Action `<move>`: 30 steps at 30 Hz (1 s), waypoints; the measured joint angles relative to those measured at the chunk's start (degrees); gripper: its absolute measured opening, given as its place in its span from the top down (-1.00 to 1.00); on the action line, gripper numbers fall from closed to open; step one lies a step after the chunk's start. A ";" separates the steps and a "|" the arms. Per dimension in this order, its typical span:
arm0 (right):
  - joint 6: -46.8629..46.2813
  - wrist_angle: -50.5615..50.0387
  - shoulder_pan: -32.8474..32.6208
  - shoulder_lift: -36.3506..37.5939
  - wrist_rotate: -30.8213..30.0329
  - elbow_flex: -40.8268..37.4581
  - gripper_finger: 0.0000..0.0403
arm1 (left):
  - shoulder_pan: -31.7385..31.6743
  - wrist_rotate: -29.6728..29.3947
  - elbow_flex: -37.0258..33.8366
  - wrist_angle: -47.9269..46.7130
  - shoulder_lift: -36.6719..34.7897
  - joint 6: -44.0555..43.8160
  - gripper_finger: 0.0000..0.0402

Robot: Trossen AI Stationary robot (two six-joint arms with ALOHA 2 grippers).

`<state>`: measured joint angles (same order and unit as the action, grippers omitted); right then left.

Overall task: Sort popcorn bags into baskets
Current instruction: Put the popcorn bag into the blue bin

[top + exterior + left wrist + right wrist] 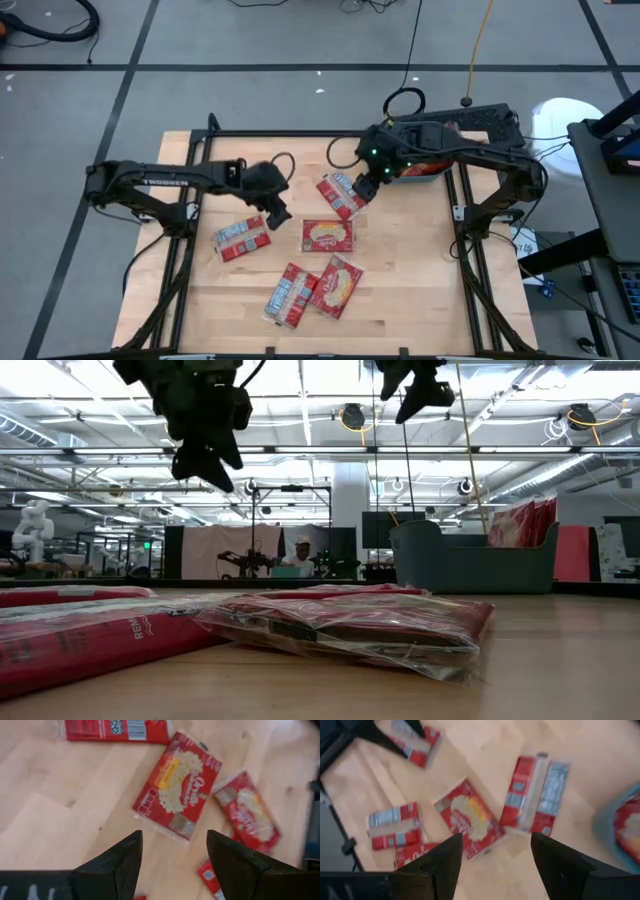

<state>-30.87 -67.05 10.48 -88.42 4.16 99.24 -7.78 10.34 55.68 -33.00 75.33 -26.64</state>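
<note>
Five popcorn bags [328, 236] lie loose on the tabletop [420, 280], spread from its centre toward the near edge. One is at centre with its picture face up, one lies left of it with its label panel up [243, 238], and two lie touching nearer the near edge [312, 290]. The fifth [342, 193] lies toward the far edge, directly under the right arm. All lie flat, which favours a top-down pinch.

The teal basket [470, 560] stands at the far right corner of the tabletop, mostly hidden under the right arm from above; red packets already stand in it.

The right gripper [365, 187] hangs above the far bag, jaws spread and empty, probably placed for the next pick or just clear of the basket. The left gripper [276, 212] hangs above the left-centre area near the label-up bag, jaws likewise spread, holding nothing. Sorting appears roughly half done.
</note>
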 joint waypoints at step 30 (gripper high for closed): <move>4.63 -8.16 -8.18 10.78 -4.96 -2.14 -0.12 | 23.99 -23.87 -1.37 18.64 20.41 -2.89 -0.55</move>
<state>-26.23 -75.21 2.30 -77.65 -0.81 97.10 16.21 -13.54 54.30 -14.35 95.74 -29.53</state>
